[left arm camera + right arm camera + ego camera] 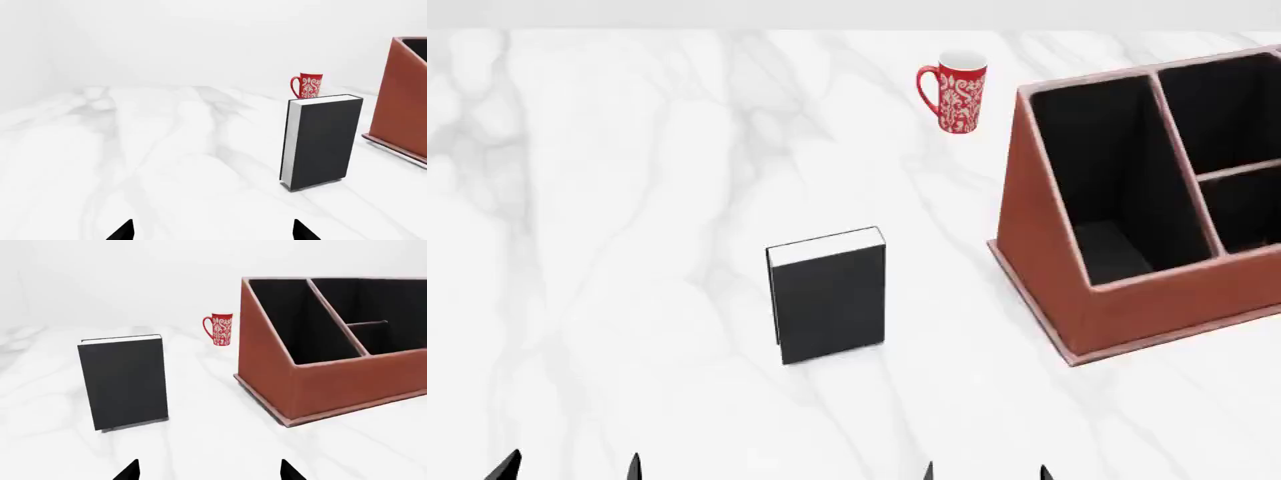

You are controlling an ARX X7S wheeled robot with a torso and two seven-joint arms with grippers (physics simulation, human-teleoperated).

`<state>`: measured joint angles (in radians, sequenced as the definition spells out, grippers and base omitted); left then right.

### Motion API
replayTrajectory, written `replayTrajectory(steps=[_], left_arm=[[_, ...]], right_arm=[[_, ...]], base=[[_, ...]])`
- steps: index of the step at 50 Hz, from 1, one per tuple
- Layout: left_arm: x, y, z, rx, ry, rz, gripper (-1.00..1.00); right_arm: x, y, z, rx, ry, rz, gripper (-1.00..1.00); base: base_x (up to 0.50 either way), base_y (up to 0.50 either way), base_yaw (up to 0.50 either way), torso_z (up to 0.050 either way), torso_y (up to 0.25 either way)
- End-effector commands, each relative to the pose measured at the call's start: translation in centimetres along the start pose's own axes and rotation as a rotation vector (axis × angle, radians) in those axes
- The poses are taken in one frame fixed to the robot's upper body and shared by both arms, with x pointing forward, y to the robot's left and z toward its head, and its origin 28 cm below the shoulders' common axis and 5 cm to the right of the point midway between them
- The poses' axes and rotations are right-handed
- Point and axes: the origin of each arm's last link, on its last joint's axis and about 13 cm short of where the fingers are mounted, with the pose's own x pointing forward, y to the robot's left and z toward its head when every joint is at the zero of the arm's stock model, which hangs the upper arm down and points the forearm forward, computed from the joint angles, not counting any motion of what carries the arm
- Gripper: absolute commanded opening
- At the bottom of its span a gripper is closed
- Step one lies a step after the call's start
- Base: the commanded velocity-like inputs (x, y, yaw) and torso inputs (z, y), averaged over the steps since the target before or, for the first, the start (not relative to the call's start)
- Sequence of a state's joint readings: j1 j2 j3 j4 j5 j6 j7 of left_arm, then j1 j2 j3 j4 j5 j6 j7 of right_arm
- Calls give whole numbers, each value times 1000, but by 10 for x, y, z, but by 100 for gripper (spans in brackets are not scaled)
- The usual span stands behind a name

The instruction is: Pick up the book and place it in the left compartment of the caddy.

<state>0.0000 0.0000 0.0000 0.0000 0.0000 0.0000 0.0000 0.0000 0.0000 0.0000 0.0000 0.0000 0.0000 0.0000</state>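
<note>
The black hardcover book (826, 295) stands upright at the head view's centre, apart from the reddish-brown caddy (1054, 260) at right whose left compartment (1108, 180) lies open for it, while the left gripper (571, 468) and right gripper (985, 470) wait wide and empty at the bottom edge, presumably before reaching.

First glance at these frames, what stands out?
A black book stands upright alone mid-table, untouched. To its right sits a big reddish-brown caddy with black-lined bays, its long left compartment empty. Behind, a red patterned mug is the only bright spot on the white marble.
</note>
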Motion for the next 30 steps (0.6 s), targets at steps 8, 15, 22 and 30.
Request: replayTrajectory(steps=[8,15,22,30], left_arm=[[0,-1,-1,15,20,7,100],[2,-2,-2,47,54,23,100],[1,2,6,31,13,53,100],[-1,-2,-1,34,26,8,100]], right_arm=[[-1,0,0,-3,3,-3,100],[-2,0,0,-5,2,-3,100],[-3,-2,7,1,-18,-10,100],[0,-2,1,37,6,-5,100]], base=[[0,0,0,0,0],[0,0,0,0,0],[0,0,0,0,0],[0,0,0,0,0]])
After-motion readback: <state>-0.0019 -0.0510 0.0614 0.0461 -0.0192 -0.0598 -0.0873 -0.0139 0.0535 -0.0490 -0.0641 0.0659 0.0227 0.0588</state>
